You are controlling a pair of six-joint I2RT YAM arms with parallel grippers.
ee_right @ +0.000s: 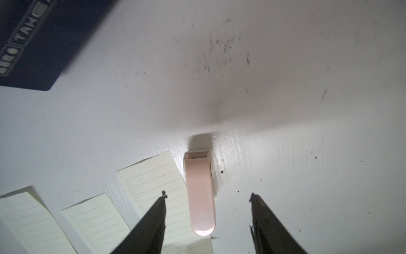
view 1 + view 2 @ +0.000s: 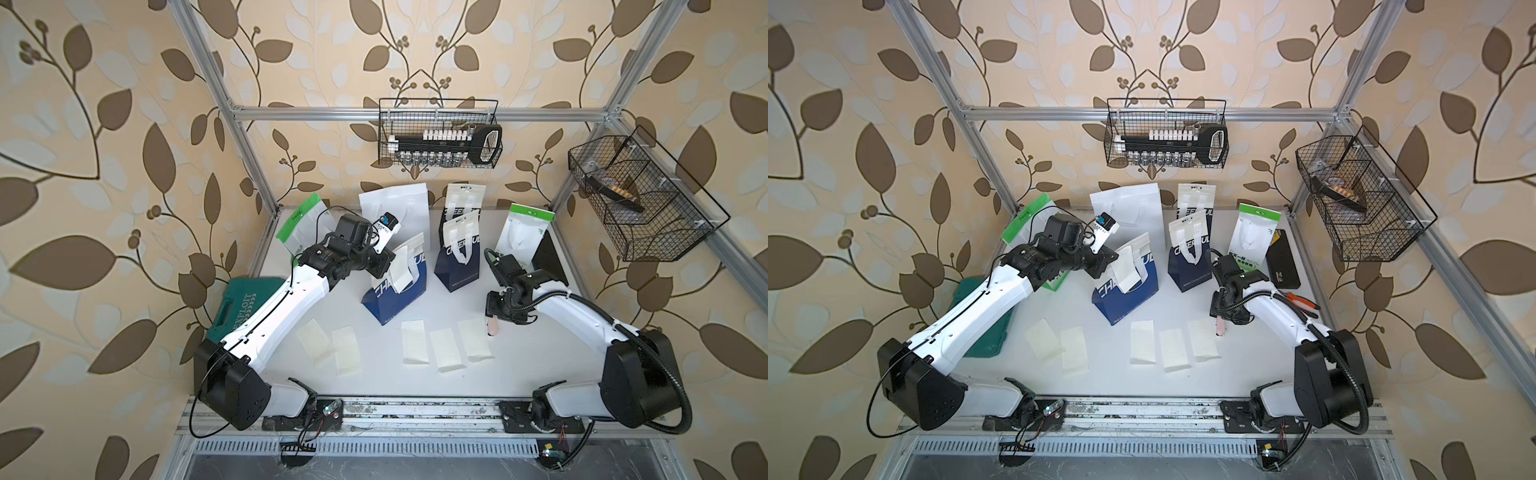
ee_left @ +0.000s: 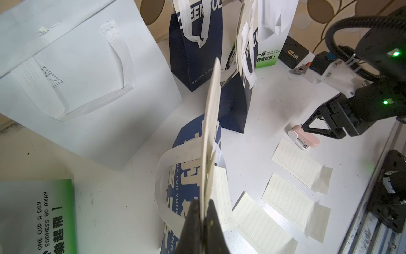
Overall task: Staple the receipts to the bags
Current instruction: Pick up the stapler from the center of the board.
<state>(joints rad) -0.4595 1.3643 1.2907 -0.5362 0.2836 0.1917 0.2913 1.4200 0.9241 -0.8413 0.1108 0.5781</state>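
While the left gripper (image 3: 203, 209) pinches a receipt (image 3: 222, 191) against the blue bag (image 3: 191, 134) for stapling, the empty right gripper (image 1: 207, 195) gapes over the pink stapler (image 1: 200, 193), lower centre.

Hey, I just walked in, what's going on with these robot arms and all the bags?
The left gripper is shut on the top edge of a blue bag, with a receipt against it. The right gripper hovers over the pink stapler on the table, jaws open either side, not gripping. Five more receipts lie loose in front.
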